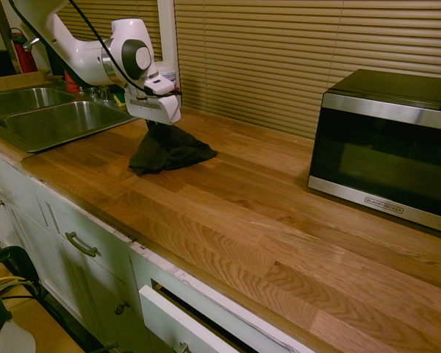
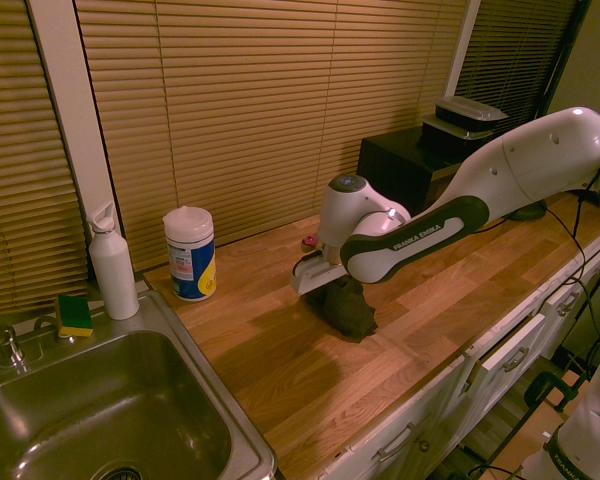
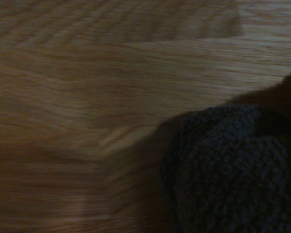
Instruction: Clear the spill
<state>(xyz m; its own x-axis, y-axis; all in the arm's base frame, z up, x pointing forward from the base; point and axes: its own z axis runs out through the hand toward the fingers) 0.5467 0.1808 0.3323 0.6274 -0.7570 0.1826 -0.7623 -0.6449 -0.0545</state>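
over counter point(image 1: 228, 220); end effector point(image 1: 156, 125) pointing down

White glossy arm point(image 2: 500, 175), rounded segments, dark band lettered FRANKA EMIKA (white print), grey round joint cap, black cable along top.

One dark cloth point(image 1: 167, 151), one microwave point(image 1: 386, 147), one sink point(image 2: 100, 420), one wipes canister point(image 2: 190, 253), one white bottle point(image 2: 112, 262), one sponge point(image 2: 75, 314), one faucet point(image 2: 5, 347).
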